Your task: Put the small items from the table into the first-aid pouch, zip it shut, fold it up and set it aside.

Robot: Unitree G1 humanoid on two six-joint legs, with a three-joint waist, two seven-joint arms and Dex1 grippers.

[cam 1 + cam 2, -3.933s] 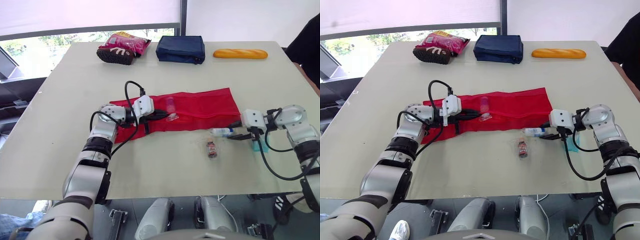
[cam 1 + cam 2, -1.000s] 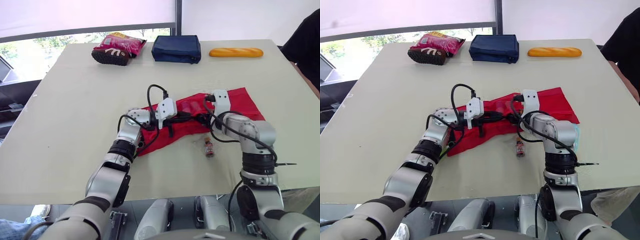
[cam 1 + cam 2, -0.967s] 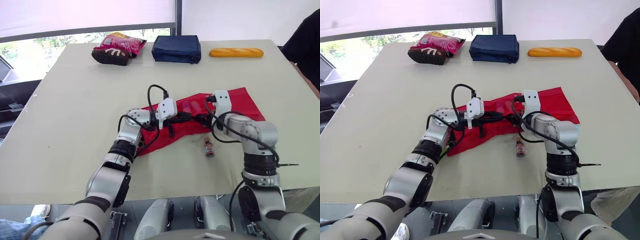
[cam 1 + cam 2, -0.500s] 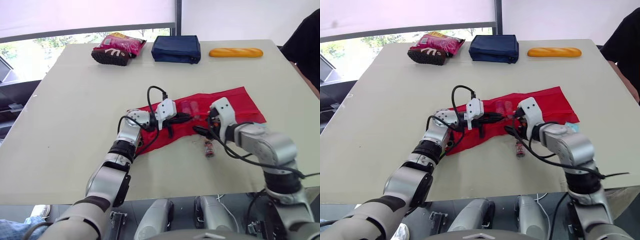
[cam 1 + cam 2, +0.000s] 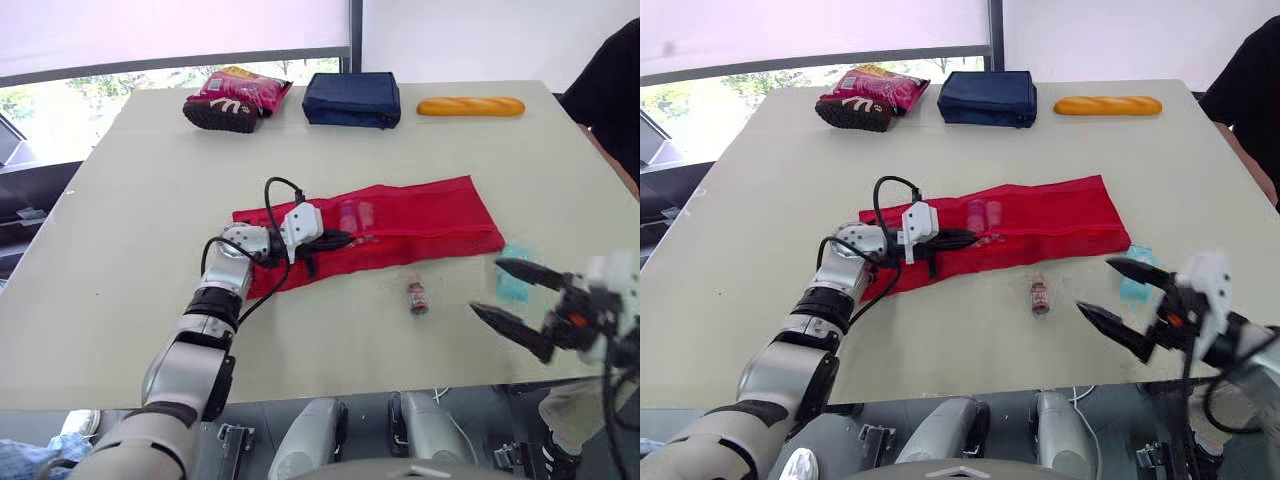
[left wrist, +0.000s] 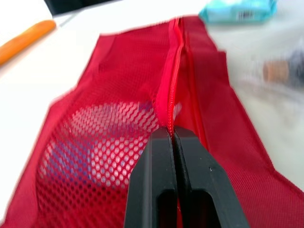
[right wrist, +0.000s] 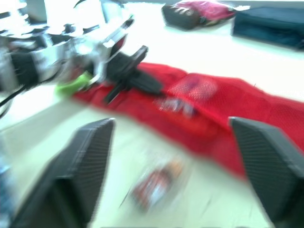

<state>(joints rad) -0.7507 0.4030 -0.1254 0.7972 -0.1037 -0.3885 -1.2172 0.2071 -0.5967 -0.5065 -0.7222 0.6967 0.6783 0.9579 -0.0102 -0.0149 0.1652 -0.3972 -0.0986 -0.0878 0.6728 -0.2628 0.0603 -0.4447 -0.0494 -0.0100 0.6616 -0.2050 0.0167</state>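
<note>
On the tabletop, across the middle: the first-aid pouch is lying flat and stretched out, with its zipper running along its length. Two clear small items are already sitting under the mesh.
Risk at the left: the left gripper is holding only a thin line of fabric. If it is pulling without anything pressing the pouch down, I think the whole pouch may be sliding or bunching instead of the zipper moving.
Risk in the middle: the small bottle is lying outside, just in front of the pouch. If the zip is closed now, it is going to be left out.
Risk at the right: the teal packet is lying flat near the tabletop edge. It looks thin, so a low approach may be pushing it off instead of lifting it.
Left jaws: they are pressed together, pinching the zipper line beside the mesh pocket. How far the zipper is open, I cannot tell.
Right jaws: the right gripper is hanging at the near right, with the jaws spread wide, holding nothing and touching nothing; the teal packet is lying just beside them.
</note>
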